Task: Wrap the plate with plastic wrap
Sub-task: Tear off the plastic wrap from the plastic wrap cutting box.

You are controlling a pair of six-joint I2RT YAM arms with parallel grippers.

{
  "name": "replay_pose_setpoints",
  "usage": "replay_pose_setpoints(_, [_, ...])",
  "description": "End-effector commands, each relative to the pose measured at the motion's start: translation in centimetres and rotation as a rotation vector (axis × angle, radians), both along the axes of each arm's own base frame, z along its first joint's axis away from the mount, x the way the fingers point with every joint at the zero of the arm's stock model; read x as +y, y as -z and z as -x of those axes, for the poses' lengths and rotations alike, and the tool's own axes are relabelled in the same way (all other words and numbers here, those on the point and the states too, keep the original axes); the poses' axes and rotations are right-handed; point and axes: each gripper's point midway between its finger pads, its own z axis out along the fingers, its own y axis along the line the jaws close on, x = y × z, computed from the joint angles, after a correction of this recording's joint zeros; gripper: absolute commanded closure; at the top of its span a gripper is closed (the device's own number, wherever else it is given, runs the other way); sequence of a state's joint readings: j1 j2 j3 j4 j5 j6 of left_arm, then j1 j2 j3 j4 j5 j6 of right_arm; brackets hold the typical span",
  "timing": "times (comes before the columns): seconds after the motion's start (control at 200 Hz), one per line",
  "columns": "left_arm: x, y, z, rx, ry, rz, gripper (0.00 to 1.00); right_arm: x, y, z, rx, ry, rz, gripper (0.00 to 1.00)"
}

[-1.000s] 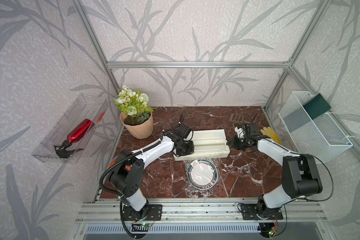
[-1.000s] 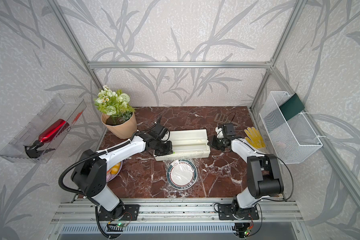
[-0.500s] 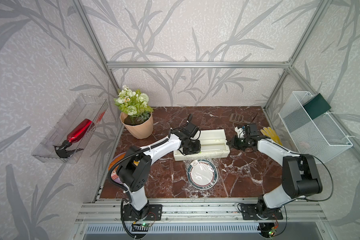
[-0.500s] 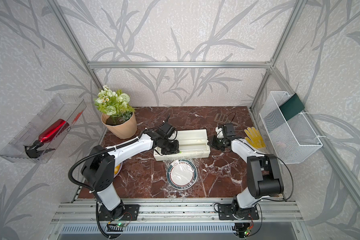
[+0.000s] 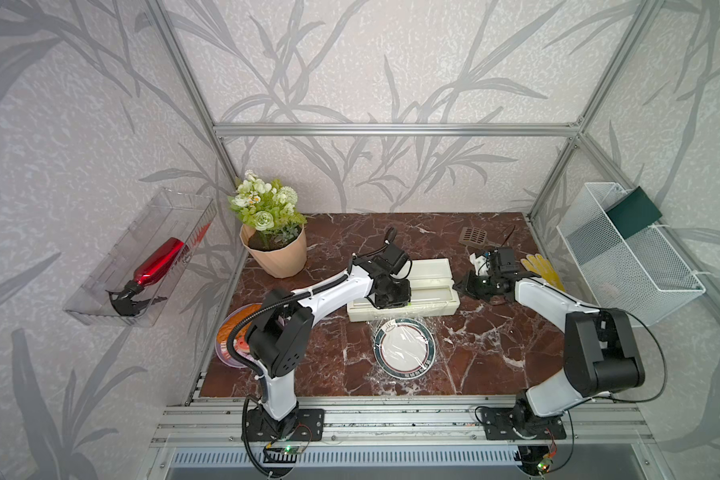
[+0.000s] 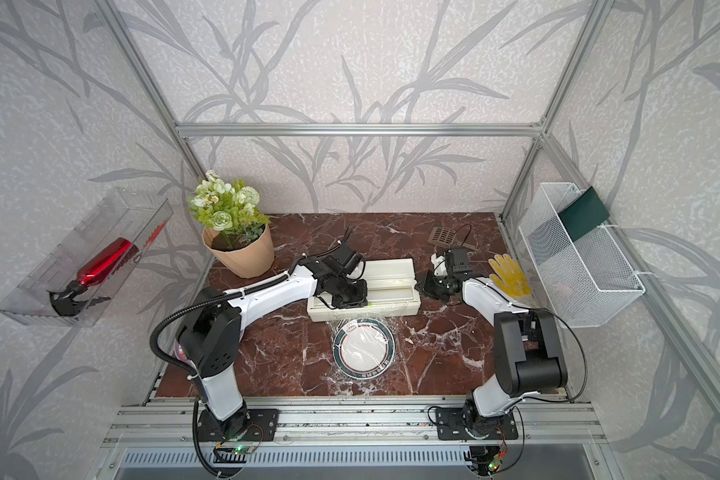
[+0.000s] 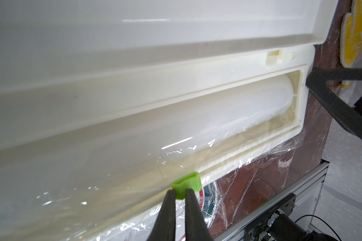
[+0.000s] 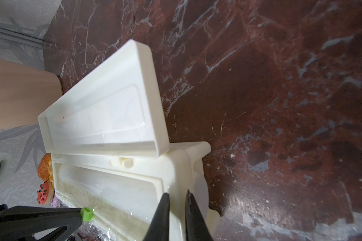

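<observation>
Marble tabletop (image 5: 495, 345), dark red with white veins, sits inside an aluminium-frame cell with leaf-pattern walls. Both arm bases are mounted on the front rail.

The plate (image 5: 432, 351) (image 6: 391, 351) lies flat near the middle of the table, just in front of the dispenser box. Plastic wrap (image 5: 402, 347) (image 6: 362, 347) is draped over it. The wrap is crinkled onto the marble around the rim and runs back up to the box's front edge. Pastries (image 5: 235, 328) sit at the table's left edge, partly hidden by the left arm.

Next back is the dispenser box (image 5: 431, 286) (image 7: 134, 94), cream-white, with its lid tipped open toward the rear and the roll visible in the trough.

The left gripper (image 7: 178, 191) is over the box's front edge, clamped tight on the green tab (image 7: 187, 184). The tab sits on the front rail of the box, with film stretched beneath it.

The right gripper (image 8: 177, 194) (image 5: 464, 286) is at the box's right end, jaws nearly together with only a thin gap. I cannot tell whether they pinch the end wall or just rest against it.

Farther back are a flower pot (image 5: 275, 257) at rear left, a yellow glove (image 5: 541, 268) at right and a brown slotted piece (image 5: 474, 236) near the back.

On the walls, a clear bin (image 5: 113, 307) holds a red bottle (image 5: 159, 264) on the left, and a white wire basket (image 5: 624, 266) hangs on the right.
</observation>
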State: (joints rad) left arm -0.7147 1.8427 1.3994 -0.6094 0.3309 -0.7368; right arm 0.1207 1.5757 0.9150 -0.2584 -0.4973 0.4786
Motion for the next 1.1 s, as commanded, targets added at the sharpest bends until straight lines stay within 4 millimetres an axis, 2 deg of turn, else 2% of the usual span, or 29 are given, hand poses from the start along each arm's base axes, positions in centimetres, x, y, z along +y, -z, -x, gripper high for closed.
replay_pose_setpoints(0.0, [-0.8, 1.1, 0.1, 0.015, -0.001, -0.010, 0.89, 1.1, 2.7, 3.2, 0.137, -0.044, -0.007, 0.84])
replay_pose_setpoints(0.18, [-1.4, 1.3, -0.1, 0.025, -0.006, 0.006, 0.89, 1.4, 2.8, 3.3, 0.139, -0.053, -0.008, 0.85])
replay_pose_setpoints(1.095, [-7.7, 0.7, -0.5, 0.020, 0.068, 0.044, 0.89, 1.9, 3.1, 3.4, 0.146, -0.055, -0.018, 0.84])
